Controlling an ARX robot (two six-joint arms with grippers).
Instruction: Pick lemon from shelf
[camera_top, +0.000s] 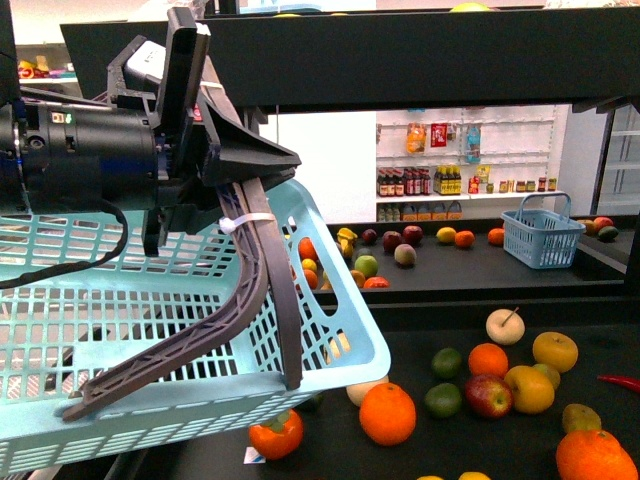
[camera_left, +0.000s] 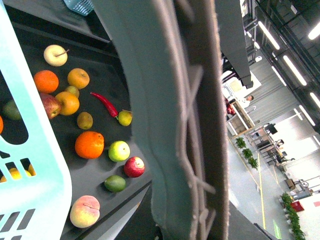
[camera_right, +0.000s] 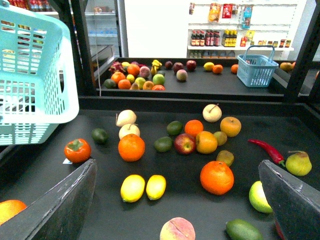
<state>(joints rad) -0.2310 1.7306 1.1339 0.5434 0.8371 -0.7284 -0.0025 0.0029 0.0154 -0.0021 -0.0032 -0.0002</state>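
R gripper: mine, jaws wide, empty, above shelf.
Lemons: 2, side by side.
L gripper: fingers closed on basket's rim.

Shelf: the wide black metal shelf tray is showing a flat matt finish.
Basket: the light blue lattice basket is looking like smooth moulded plastic, faintly shiny.
Fingers: the grey plastic fingers on the left arm are showing a dull, ribbed, grainy surface.
Lemons: the two yellow oval lemons are gleaming softly, smooth-skinned.
Chilli: the long red chilli is shining glossy.
Peach: the round pink-yellow peach is looking velvety, matt.
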